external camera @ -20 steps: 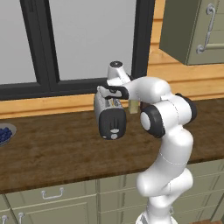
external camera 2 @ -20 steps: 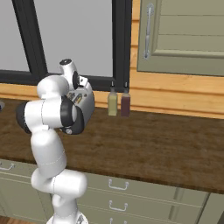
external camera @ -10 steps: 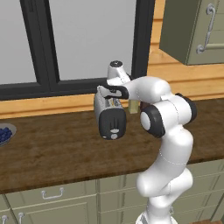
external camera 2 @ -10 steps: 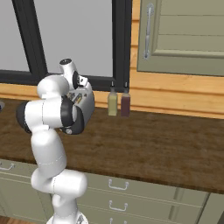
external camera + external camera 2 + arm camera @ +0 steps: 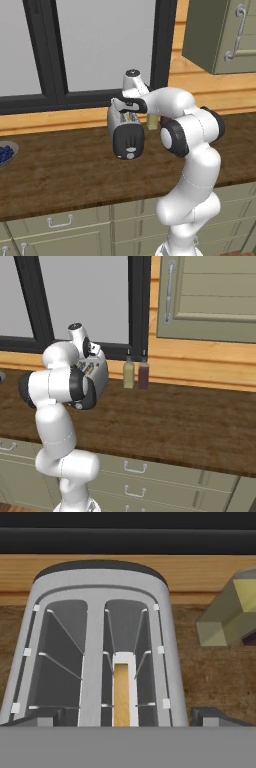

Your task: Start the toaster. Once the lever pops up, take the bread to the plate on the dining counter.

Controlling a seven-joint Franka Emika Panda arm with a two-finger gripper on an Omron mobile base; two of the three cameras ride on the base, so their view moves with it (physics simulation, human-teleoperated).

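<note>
The silver toaster (image 5: 127, 136) stands on the brown wood counter under the window, its black end panel facing the base. From the hand view I look down into its two slots (image 5: 97, 662). The bread (image 5: 121, 694), a thin tan slice, stands sunk in the right slot. My gripper (image 5: 121, 111) hovers just above the toaster's top, open, with one dark fingertip (image 5: 37, 717) outside each long side of the toaster and nothing held. In the right base view my arm covers most of the toaster (image 5: 99, 372). The plate and the dining counter are out of view.
Two bottles (image 5: 129, 373) (image 5: 143, 374) stand against the wall just right of the toaster; the yellowish one (image 5: 227, 614) is close to the hand. A grey bowl of blue berries (image 5: 5, 152) sits at the far left. A wall cabinet (image 5: 225, 35) hangs at the upper right.
</note>
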